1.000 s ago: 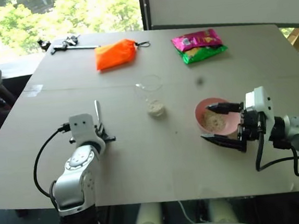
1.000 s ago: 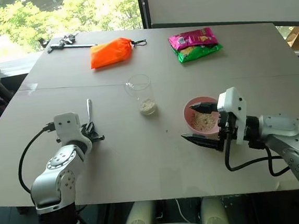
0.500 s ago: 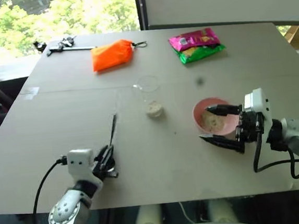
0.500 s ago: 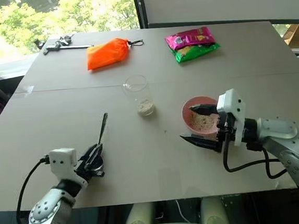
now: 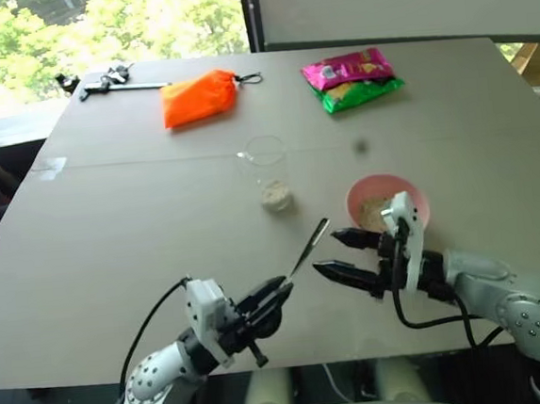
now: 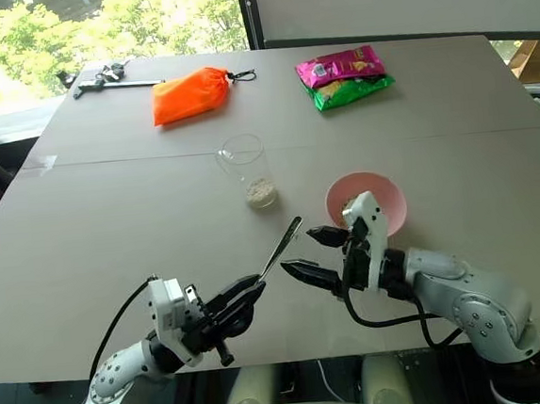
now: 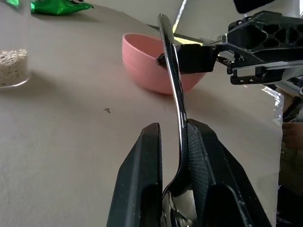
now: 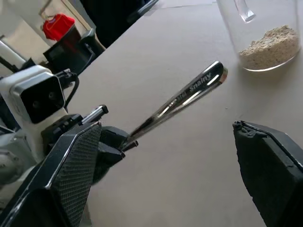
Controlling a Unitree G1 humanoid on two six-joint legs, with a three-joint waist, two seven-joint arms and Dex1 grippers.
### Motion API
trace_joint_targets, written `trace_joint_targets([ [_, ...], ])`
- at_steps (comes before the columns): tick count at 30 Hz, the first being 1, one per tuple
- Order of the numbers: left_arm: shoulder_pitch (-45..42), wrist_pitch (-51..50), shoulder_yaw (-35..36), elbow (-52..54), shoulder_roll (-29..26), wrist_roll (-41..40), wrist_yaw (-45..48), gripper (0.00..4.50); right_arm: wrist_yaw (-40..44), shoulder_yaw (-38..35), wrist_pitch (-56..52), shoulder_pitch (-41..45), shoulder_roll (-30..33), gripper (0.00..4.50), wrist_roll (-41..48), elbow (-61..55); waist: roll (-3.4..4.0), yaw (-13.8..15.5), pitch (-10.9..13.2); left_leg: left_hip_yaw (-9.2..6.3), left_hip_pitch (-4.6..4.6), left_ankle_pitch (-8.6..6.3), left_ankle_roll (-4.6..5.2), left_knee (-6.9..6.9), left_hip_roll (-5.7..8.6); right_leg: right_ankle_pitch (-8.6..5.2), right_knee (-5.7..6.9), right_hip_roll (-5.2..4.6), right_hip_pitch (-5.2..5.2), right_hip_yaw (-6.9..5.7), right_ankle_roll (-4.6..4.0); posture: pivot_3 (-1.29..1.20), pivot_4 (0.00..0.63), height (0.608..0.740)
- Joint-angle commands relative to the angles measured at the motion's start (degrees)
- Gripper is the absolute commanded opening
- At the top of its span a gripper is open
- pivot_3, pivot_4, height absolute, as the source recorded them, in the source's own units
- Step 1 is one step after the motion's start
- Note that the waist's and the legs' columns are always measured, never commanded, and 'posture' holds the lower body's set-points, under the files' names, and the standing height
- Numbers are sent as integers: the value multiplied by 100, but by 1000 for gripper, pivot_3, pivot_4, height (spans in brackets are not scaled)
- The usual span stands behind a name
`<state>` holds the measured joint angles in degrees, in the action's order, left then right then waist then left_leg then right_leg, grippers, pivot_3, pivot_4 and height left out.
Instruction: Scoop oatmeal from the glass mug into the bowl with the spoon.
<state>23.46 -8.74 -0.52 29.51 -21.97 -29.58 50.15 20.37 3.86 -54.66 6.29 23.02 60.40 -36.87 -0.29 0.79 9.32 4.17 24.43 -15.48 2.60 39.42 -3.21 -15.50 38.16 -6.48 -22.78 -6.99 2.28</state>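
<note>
The grey worktop (image 5: 111,225) carries everything. Toward its far edge lie an orange pouch (image 5: 200,96) left of centre, a pink and green snack bag (image 5: 354,80) right of centre, and a small black tool (image 5: 108,82) near the far left corner.

Near the front edge, the left gripper (image 5: 276,296) points toward the right with its 2 fingers (image 7: 142,184) closed narrowly on the spoon (image 5: 308,247). In the left wrist view the spoon's oval end sits between the fingers and the long handle sticks out beyond them, its tip raised above the worktop and aimed toward the bowl.

The right gripper (image 5: 336,256) comes in from the right, just in front of the bowl, and faces the left gripper. Its 2 fingers (image 8: 71,170) stand wide apart and hold nothing; in the right wrist view the spoon handle lies in the gap between them without touching either.

The pink bowl (image 5: 387,203) sits right of centre, close behind the right gripper, with pale oatmeal (image 5: 375,214) inside. The glass mug (image 5: 269,171) stands upright near the middle of the worktop, left of the bowl and apart from it, with a low layer of oatmeal at its bottom (image 8: 270,46).
</note>
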Motion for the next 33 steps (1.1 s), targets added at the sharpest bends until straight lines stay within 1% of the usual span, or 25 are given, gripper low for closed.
trace_joint_targets([
  [1,3,250,-53,11,-44,-105,189,280,-571,-155,-199,297,-228,4500,699,-39,1,-3,0,0,0,-3,6,0,0,0,0,1,0,0,0,0,150,696],
  [5,9,407,-61,-176,-49,-104,324,280,-1116,-222,-205,522,-454,4500,1245,60,2,-2,0,-2,-2,-4,6,3,0,0,6,4,0,2,0,0,150,696],
  [11,-100,547,-132,-382,96,-56,272,280,-1418,-90,-301,545,-380,4500,1569,134,2,-4,0,-2,2,-3,6,3,1,0,6,7,-2,1,0,0,150,696],
  [17,-223,605,-217,-428,238,-38,146,280,-1434,-25,-295,594,-338,4500,1678,375,3,-6,0,-3,-2,-2,4,3,0,0,15,10,-2,3,0,0,150,696],
  [24,-271,569,-256,-398,237,-67,96,280,-1361,13,-178,693,-506,4500,1635,610,3,-3,0,-3,-4,0,2,4,0,0,21,12,-2,4,0,0,150,696],
  [25,-272,557,-261,-384,230,-74,86,280,-1361,9,-160,699,-531,3942,1634,631,3,-4,0,-3,-4,0,2,4,0,0,22,12,-3,5,0,0,150,696],
  [26,-272,545,-265,-368,225,-81,76,280,-1361,7,-151,709,-550,3663,1634,651,3,-3,0,-2,-4,0,2,4,-1,0,22,12,-3,5,0,0,150,696],
  [27,-273,533,-267,-354,220,-89,70,280,-1361,4,-144,722,-570,3270,1635,671,3,-4,0,-2,-4,0,1,4,-1,0,22,12,-3,5,0,0,150,696],
  [30,-288,503,-274,-338,209,-112,62,280,-1358,-19,-114,761,-625,1809,1636,737,3,-3,0,-3,-4,0,1,5,0,0,23,12,-3,5,0,0,150,696],
  [33,-325,451,-281,-315,178,-151,48,280,-1331,-28,-92,772,-640,453,1628,772,3,-5,0,-3,-4,0,1,5,-1,0,24,12,-4,5,0,0,150,696],
])
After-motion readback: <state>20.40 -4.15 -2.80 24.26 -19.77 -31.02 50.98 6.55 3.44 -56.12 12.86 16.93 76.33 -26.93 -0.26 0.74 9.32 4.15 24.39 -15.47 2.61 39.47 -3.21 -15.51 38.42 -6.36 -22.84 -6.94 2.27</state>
